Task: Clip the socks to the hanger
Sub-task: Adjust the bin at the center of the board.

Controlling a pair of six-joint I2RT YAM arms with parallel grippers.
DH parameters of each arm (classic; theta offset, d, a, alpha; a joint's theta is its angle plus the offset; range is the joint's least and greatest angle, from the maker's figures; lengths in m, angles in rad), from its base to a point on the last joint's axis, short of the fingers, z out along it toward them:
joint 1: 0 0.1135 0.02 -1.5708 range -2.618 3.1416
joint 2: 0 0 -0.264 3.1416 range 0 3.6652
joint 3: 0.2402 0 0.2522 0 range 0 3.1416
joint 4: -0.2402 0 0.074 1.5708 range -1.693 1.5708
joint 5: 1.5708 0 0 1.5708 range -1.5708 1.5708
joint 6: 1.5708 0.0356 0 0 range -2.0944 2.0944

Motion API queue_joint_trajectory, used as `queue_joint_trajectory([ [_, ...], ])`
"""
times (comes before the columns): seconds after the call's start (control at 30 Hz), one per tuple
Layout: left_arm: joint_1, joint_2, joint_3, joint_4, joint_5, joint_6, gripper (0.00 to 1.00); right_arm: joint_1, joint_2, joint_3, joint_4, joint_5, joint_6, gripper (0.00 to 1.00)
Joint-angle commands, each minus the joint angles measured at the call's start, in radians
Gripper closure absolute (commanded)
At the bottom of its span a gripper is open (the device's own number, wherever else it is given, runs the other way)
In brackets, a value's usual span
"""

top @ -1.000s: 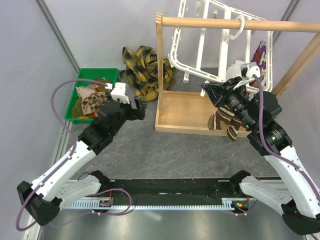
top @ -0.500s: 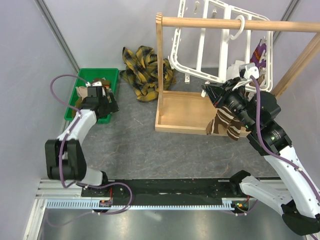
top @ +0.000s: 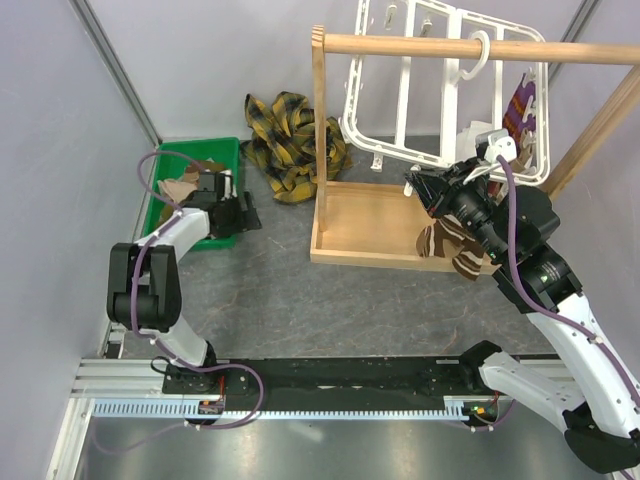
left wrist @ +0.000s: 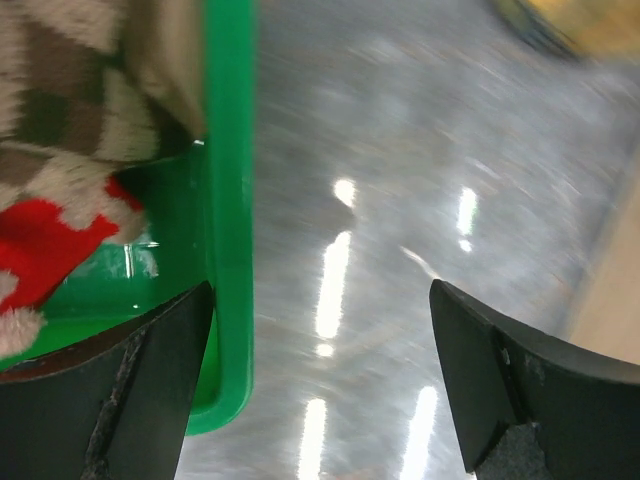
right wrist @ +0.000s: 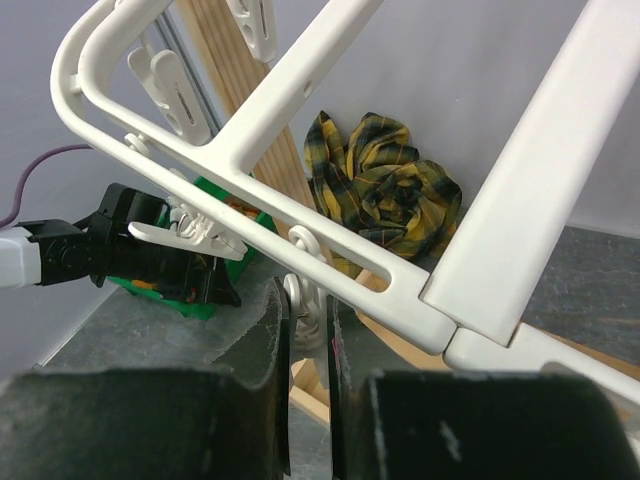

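- Left gripper (left wrist: 320,300) spread wide, empty, over right rim of green bin (top: 190,150); socks (top: 185,188) heaped inside.
- Right gripper (right wrist: 307,330) pinched on a hanger (right wrist: 540,220) clip (right wrist: 300,300); one sock (top: 450,245) dangles below.
- Socks likely soft, light, limp: take by cuff.

You will not find any words, numbers or signs that can be read in these views. The white hanger (top: 403,90) on the far right, the green bin (top: 200,147) on the far left and the wooden rack (top: 420,44) are all plain. The small parts on the rail (top: 300,408) at the near edge are too tiny to read.
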Motion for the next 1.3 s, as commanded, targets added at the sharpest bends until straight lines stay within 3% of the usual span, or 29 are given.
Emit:
queue_joint_trajectory([
  [0.0,-0.118,-0.111,-0.053,-0.029,0.162,-0.120,0.06,-0.005,-0.016,-0.016,0.014,-0.005,-0.016,1.00],
  [0.23,-0.169,-0.296,-0.078,-0.090,0.079,-0.125,0.08,-0.004,-0.027,-0.018,0.011,-0.005,-0.020,1.00],
  [0.43,-0.169,-0.392,-0.004,-0.204,-0.217,0.003,0.17,-0.004,-0.031,-0.018,0.012,-0.005,-0.021,1.00],
  [0.6,-0.111,-0.431,-0.045,-0.170,-0.363,-0.113,0.31,-0.004,-0.036,-0.015,0.011,-0.007,-0.018,1.00],
  [0.83,0.053,-0.477,-0.164,-0.034,-0.305,-0.334,0.32,-0.004,-0.045,-0.019,0.011,-0.010,-0.021,1.00],
  [0.97,0.141,-0.445,-0.187,0.011,-0.216,-0.377,0.34,-0.004,-0.047,-0.022,0.011,-0.011,-0.024,1.00],
  [1.27,0.234,-0.313,-0.201,0.089,-0.105,-0.399,0.50,-0.005,-0.048,-0.031,0.011,-0.011,-0.027,1.00],
])
